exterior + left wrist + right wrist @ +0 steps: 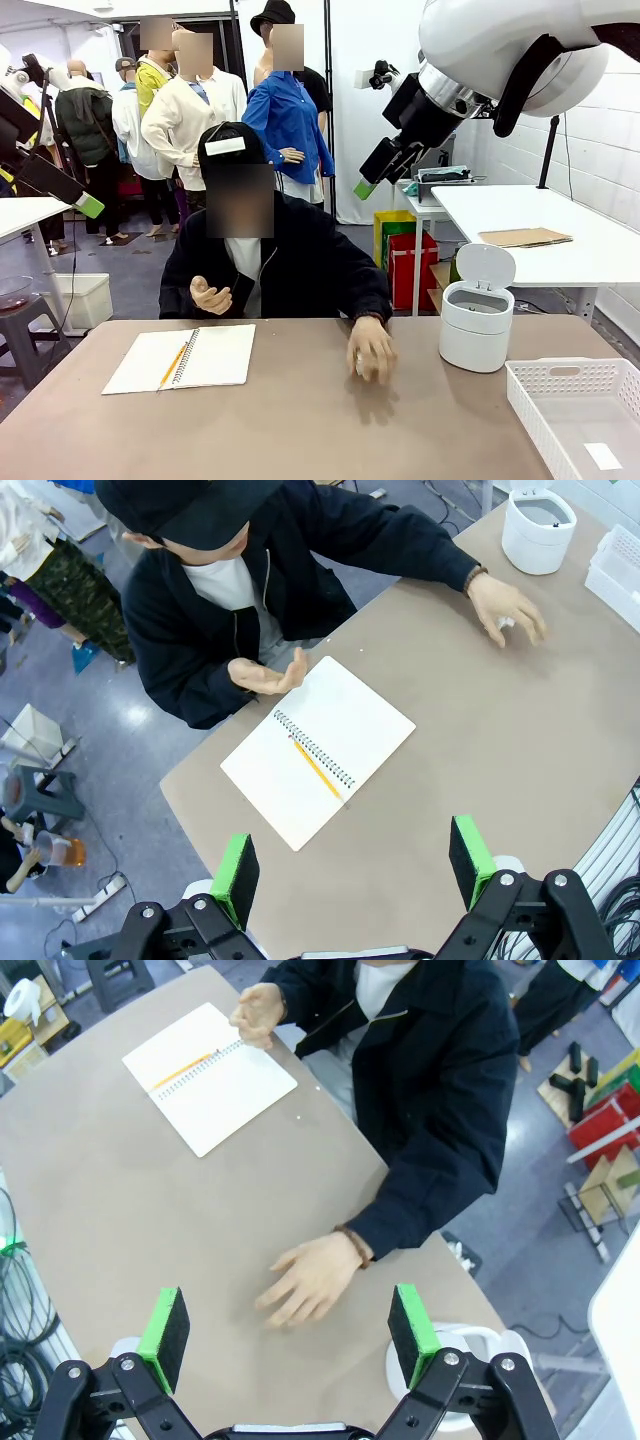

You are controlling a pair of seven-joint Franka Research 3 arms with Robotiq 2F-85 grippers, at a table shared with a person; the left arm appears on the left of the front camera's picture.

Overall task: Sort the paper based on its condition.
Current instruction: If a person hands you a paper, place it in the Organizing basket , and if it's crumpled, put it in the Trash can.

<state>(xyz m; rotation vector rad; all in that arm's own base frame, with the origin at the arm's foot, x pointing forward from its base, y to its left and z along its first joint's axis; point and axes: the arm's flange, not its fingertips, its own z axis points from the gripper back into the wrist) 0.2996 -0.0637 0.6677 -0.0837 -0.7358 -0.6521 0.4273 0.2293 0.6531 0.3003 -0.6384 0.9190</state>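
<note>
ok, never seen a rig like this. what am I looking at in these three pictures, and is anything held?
Two white robot arms share a table with a seated person. The front picture comes from a fixed camera between the arms, looking across at the person. The other two come from a camera on each wrist, looking down past that arm's own green-padded fingers: the left gripper and the right gripper. Both are open, high above the table, and hold nothing. On the table lie an open notebook with a pencil on it, a white bin with its lid up, and a white basket. One hand is on the table. The other hand is raised by the notebook.
</note>
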